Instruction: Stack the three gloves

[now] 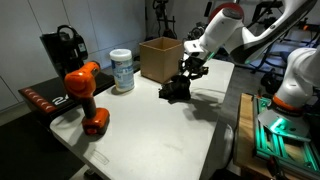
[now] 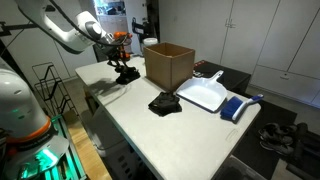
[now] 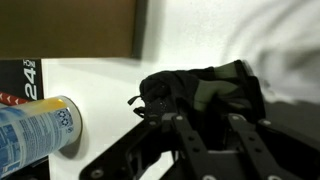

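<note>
Tabletop [image 1: 150, 130] with the arm's pincer [image 1: 188, 72] lowered over a dark glove heap [image 1: 175, 90], upper centre of the frame. The heap lies beside the cardboard box [image 1: 160, 58] and close to the tabletop's right-hand edge. The broad white area toward the lower centre is bare and gives the widest room for moving. Along the left edge, stand an orange drill [image 1: 85, 90] and a wipes canister [image 1: 121, 70].

In the exterior view from the opposite end, the pincer [image 2: 125, 70] sits at upper left, near the far-left edge of the tabletop [image 2: 190, 135]. This view alone shows a separate black glove [image 2: 163, 103] lying flat at frame centre, just in front of the box [image 2: 170, 65]. To its right are a white dustpan [image 2: 203, 95] and a blue brush [image 2: 238, 107] near the right-hand edge. The box hides all three from the other exterior camera.

The wrist view shows the pincer [image 3: 200, 112] partly open, its two fingers [image 3: 160, 125] standing fairly close together at the bottom of the frame. The heap [image 3: 205, 80], black with olive patches, lies just beyond them. The canister [image 3: 35, 130] is at lower left and the box wall along the top. Whether the heap is one glove or two cannot be resolved.
</note>
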You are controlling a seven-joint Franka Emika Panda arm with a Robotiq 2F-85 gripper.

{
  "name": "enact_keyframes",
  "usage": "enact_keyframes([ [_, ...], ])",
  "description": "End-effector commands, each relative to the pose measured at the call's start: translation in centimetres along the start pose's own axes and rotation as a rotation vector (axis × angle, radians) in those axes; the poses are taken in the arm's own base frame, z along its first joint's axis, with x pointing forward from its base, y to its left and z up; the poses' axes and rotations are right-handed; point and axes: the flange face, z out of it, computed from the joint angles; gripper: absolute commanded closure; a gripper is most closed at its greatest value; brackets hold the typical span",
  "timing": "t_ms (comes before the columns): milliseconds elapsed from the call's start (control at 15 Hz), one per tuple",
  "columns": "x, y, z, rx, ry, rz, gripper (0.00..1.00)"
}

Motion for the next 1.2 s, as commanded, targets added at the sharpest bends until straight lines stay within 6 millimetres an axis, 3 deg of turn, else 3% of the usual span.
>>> enact_keyframes([
  [0,0.3,-0.4,1.2,-0.002,0.035,0.013,0.38],
  [333,1.4,-1.1,1.9,0.068,0.060,0.038,0.01],
  [733,1.9,-1.6,1.2,0.298,0.115,0.157,0.00],
  [1133,-1.9,-1.3,-5.1,0.331,0.099,0.357,0.00],
])
